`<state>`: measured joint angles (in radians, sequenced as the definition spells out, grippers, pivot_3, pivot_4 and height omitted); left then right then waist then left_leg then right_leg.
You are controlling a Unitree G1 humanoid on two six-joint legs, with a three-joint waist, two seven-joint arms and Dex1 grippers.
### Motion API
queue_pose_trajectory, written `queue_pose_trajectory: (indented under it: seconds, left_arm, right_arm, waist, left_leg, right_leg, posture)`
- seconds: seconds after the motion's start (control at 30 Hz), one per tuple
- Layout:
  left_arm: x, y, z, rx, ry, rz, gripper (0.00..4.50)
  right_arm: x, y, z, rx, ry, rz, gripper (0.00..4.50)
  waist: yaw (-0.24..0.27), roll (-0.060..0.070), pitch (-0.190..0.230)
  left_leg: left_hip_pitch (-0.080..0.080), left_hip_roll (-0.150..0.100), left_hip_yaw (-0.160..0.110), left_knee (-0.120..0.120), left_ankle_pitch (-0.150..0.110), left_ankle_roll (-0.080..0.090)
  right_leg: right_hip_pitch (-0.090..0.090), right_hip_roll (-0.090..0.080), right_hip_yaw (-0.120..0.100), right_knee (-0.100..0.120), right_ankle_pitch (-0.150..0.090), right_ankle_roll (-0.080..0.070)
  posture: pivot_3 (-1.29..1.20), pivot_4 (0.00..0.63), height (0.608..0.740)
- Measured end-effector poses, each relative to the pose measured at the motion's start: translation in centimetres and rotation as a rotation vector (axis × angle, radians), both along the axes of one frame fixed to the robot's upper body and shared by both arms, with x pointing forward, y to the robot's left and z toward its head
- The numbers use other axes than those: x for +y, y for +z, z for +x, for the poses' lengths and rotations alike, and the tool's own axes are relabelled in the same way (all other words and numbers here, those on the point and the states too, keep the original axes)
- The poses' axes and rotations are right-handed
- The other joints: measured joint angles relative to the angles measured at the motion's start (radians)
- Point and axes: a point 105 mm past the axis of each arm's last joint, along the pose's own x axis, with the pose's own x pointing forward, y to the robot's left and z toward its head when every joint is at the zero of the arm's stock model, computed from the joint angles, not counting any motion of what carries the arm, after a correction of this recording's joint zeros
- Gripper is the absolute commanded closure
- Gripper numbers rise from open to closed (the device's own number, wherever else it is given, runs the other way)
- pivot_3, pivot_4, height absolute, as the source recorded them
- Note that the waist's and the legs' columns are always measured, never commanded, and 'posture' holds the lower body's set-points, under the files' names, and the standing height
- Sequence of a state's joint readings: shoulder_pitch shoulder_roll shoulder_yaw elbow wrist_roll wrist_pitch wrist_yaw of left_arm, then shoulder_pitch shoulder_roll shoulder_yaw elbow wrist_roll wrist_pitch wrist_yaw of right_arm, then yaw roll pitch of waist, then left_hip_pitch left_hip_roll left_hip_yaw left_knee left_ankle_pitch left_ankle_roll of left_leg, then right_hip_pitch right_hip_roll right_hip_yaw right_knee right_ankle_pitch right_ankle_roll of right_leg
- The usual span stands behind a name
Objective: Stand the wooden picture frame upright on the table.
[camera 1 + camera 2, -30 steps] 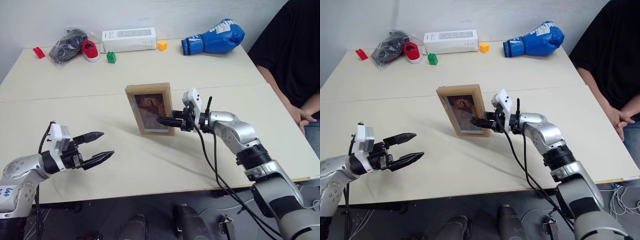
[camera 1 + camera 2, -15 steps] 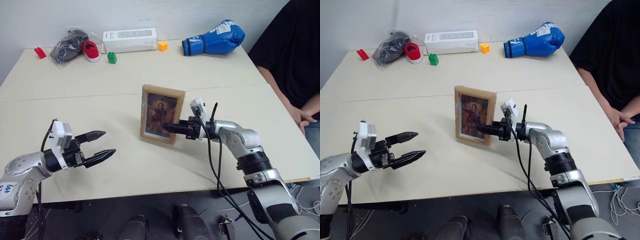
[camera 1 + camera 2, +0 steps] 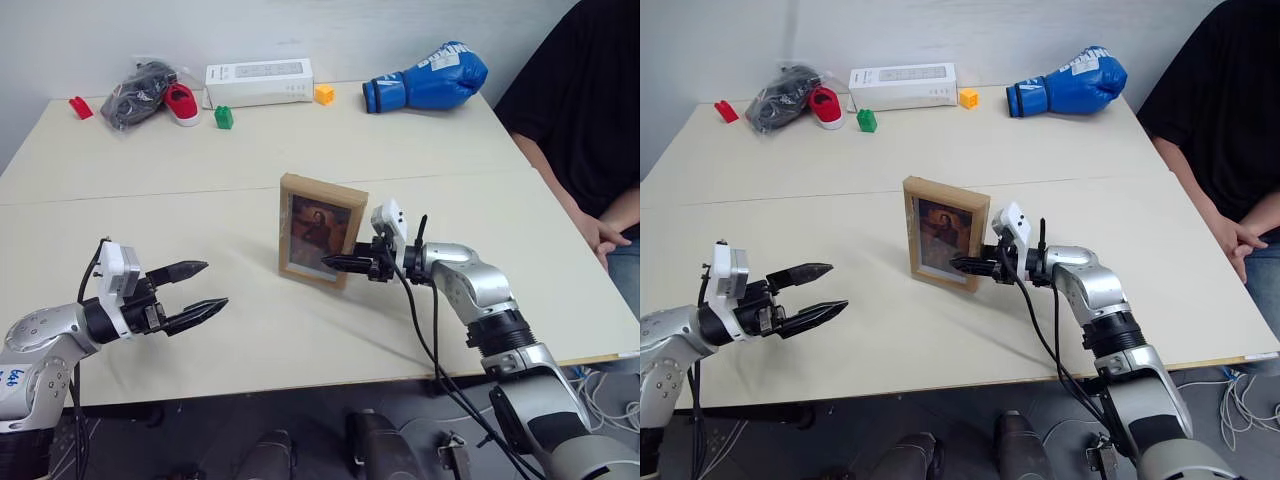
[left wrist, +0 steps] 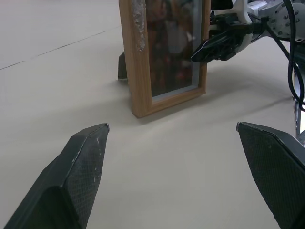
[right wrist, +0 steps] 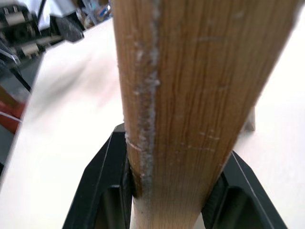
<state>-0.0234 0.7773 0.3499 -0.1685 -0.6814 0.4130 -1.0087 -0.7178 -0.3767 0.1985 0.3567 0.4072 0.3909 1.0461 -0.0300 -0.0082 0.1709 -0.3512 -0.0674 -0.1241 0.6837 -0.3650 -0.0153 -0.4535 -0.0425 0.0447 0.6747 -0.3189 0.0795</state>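
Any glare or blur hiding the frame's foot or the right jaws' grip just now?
Left wrist view: sharp; the wooden picture frame has reflections on its glass, its bottom edge just above the table with a soft shadow. Right wrist view: frame edge very close, slightly soft; the background is blurred. Left eye view: even light, right gripper at the frame's side.

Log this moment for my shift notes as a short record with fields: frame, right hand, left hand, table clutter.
frame: wooden picture frame held roughly upright just above table, picture toward the robot
right hand: right hand clamped on the frame's edge
left hand: left hand open, apart from frame
table clutter: white box, blue boxing glove at far edge
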Motion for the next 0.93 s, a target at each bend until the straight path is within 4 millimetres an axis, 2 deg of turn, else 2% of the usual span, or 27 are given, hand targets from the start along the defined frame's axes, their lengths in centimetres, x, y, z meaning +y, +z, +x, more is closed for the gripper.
queue_pose_trajectory:
  seconds: [0.1,0.2,0.23,0.47,0.53,0.67,0.73,0.83,0.93]
  left_arm:
    - [0.7,-0.4,0.0,0.012,0.029,0.003,0.00]
    - [1.0,-0.4,-0.1,0.012,0.040,0.005,0.00]
    - [1.0,-0.4,0.0,0.011,0.041,0.005,0.00]
    - [1.1,-0.6,-0.2,0.017,0.042,0.012,0.00]
    - [1.4,-0.7,-0.4,0.017,0.046,0.034,0.00]
    - [3.2,-0.7,-1.3,-0.009,0.078,0.131,0.00]
    - [4.6,-1.3,-2.0,-0.028,0.102,0.223,0.00]
    - [6.1,-2.4,-3.1,-0.044,0.136,0.333,0.00]
    - [7.1,-2.7,-3.1,-0.073,0.172,0.391,0.00]
  right_arm:
    - [-0.9,-1.8,0.0,0.031,-0.043,-0.057,1.23]
    - [-1.1,-2.5,-0.6,0.082,-0.029,-0.067,0.17]
    - [-1.2,-2.5,-0.7,0.092,-0.022,-0.072,0.05]
    - [-3.4,-2.9,-2.3,0.102,0.026,-0.107,0.05]
    - [-4.7,-2.7,-2.9,0.057,0.047,-0.120,0.05]
    - [-8.0,-0.5,-3.3,-0.172,0.026,-0.083,0.05]
    - [-9.6,0.7,-3.8,-0.368,0.045,-0.119,0.05]
    - [-12.6,0.7,-5.1,-0.568,0.073,-0.246,0.05]
    - [-14.1,0.9,-5.9,-0.666,0.075,-0.305,0.05]
  waist:
    - [0.003,0.000,0.000]
    - [0.002,0.000,0.000]
    - [0.002,0.000,0.000]
    - [0.002,0.000,0.000]
    - [0.003,0.001,0.000]
    - [0.002,0.001,0.001]
    - [0.000,0.002,0.001]
    - [0.004,0.002,0.001]
    - [0.009,0.002,0.001]
  left_leg:
    - [-0.001,0.000,-0.001,0.000,0.000,0.000]
    - [-0.002,0.000,-0.002,0.000,0.000,0.001]
    - [-0.002,0.000,-0.002,0.000,0.000,0.001]
    - [-0.002,0.000,-0.002,-0.001,0.000,0.001]
    - [-0.002,0.000,-0.002,-0.002,-0.001,0.001]
    - [-0.001,0.000,-0.002,-0.002,-0.001,0.002]
    - [0.000,0.001,-0.001,-0.003,-0.001,0.002]
    - [0.001,0.001,-0.001,-0.004,-0.002,0.003]
    - [0.001,0.001,-0.001,-0.002,-0.002,0.004]
  right_leg:
    - [0.000,0.000,-0.001,-0.002,0.000,0.000]
    - [0.000,0.000,-0.001,-0.003,0.000,0.000]
    - [0.000,0.000,-0.001,-0.003,0.000,0.000]
    - [0.000,0.000,-0.001,-0.004,0.000,0.000]
    - [0.000,0.000,-0.002,-0.006,0.000,0.000]
    - [0.002,0.000,-0.002,-0.008,0.001,0.002]
    - [0.004,0.000,-0.002,-0.011,0.001,0.002]
    - [0.006,0.000,-0.003,-0.014,0.001,0.002]
    - [0.008,0.000,-0.002,-0.014,0.003,0.003]
  posture:
    - [0.00,0.150,0.740]
    - [0.00,0.150,0.740]
    - [0.00,0.150,0.740]
    - [0.00,0.150,0.740]
    - [0.00,0.150,0.740]
    - [0.00,0.150,0.740]
    - [0.00,0.150,0.740]
    - [0.00,0.150,0.740]
    - [0.00,0.150,0.740]
